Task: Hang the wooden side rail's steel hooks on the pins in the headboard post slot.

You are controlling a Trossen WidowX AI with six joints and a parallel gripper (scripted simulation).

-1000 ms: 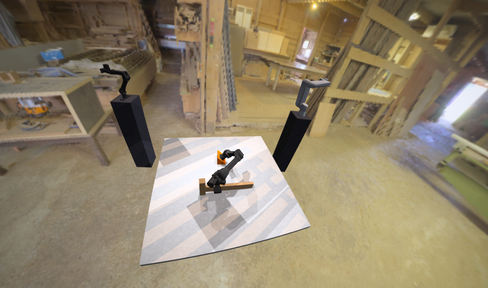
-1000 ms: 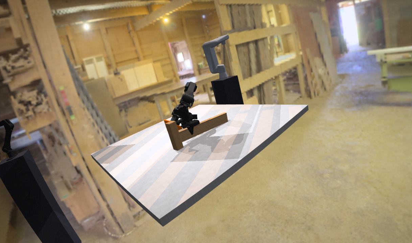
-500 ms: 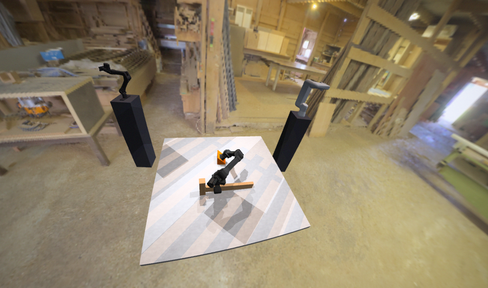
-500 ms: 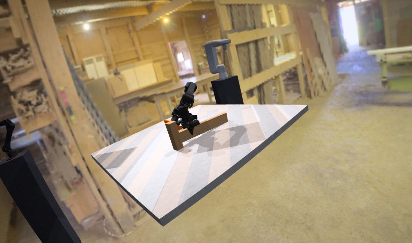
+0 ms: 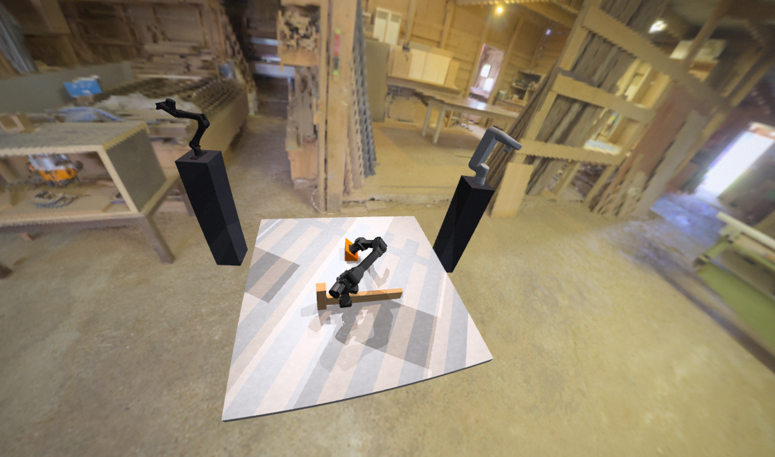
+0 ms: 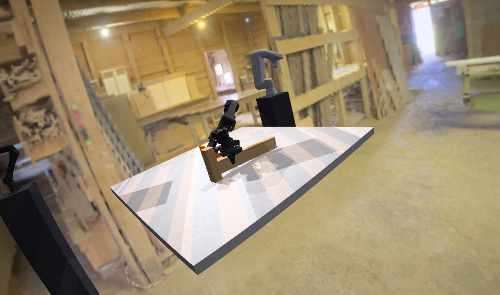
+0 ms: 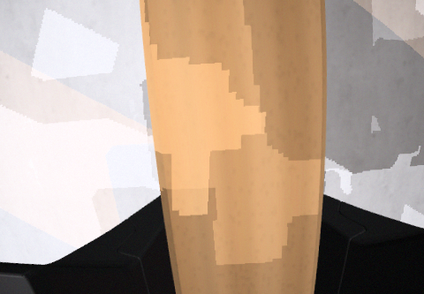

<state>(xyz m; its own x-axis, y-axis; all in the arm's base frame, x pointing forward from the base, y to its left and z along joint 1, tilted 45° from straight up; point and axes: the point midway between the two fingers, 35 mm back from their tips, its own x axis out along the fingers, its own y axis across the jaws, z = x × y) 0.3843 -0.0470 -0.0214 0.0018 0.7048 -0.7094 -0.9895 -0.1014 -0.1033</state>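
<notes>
The wooden side rail (image 5: 378, 295) (image 6: 260, 147) (image 7: 238, 86) lies along the table, its near end at the headboard post and its far end low at the table top. The upright wooden headboard post (image 5: 321, 296) (image 6: 211, 164) stands at the rail's left end. My gripper (image 5: 347, 296) (image 6: 232, 155) is shut on the rail close to the post, with a dark finger on each side of it in the wrist view. The rail's end meets the post or nearly does. The hooks, the pins and the slot are hidden, so I cannot tell whether the hooks sit on the pins.
The pale striped table (image 5: 276, 364) (image 6: 207, 227) bears patchy shadows. An orange bracket (image 5: 350, 250) stands at my arm's base, behind the rail. Two black pedestals (image 5: 211, 210) (image 5: 463, 221) with other arms stand beyond the table's edges.
</notes>
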